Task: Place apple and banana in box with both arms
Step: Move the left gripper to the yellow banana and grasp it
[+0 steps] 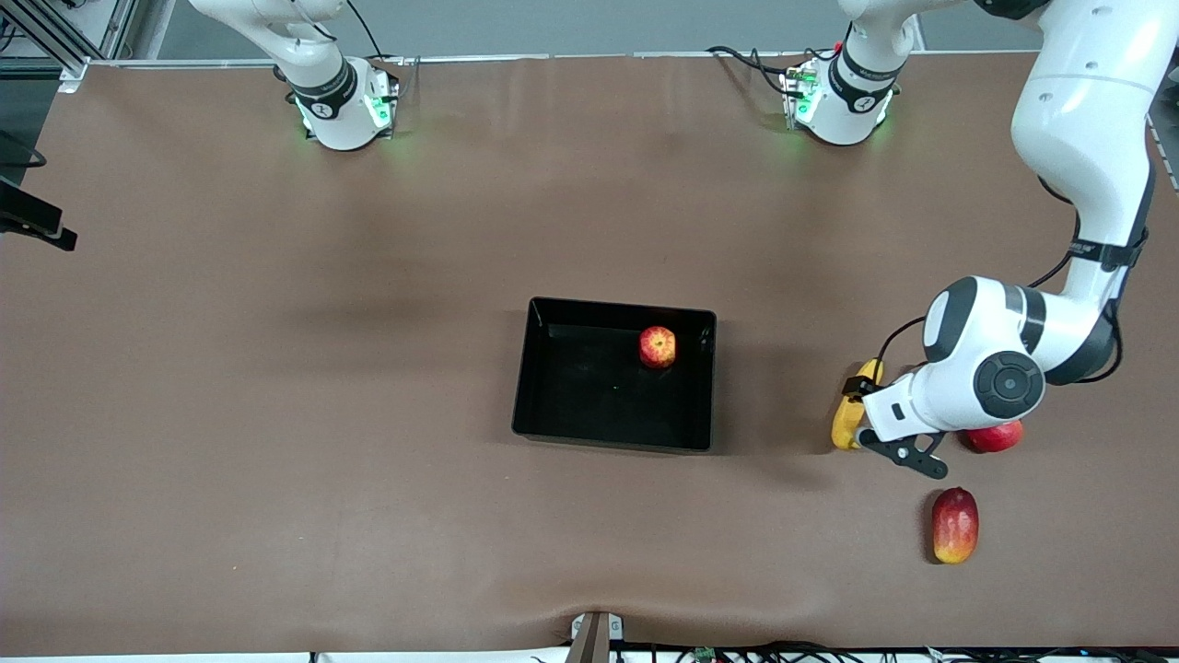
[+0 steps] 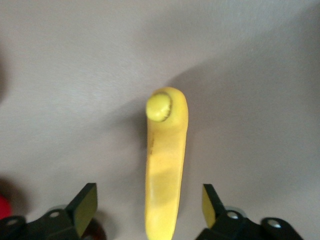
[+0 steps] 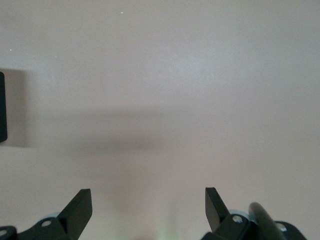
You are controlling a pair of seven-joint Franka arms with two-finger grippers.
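The black box (image 1: 553, 405) sits mid-table with the apple (image 1: 657, 347) inside it, near the corner toward the left arm's base. The yellow banana (image 1: 846, 422) lies on the table toward the left arm's end. My left gripper (image 1: 859, 408) is low over it. In the left wrist view the banana (image 2: 165, 170) runs between the open fingers (image 2: 86, 204) of my left gripper (image 2: 149, 207), with a gap on each side. My right gripper (image 3: 148, 207) is open and empty over bare table; part of it shows at the left edge of the front view.
A plain red fruit (image 1: 997, 436) lies partly hidden under the left wrist, beside the banana. A red-yellow mango (image 1: 954, 525) lies nearer the front camera. A black edge (image 3: 2, 107) shows at the border of the right wrist view.
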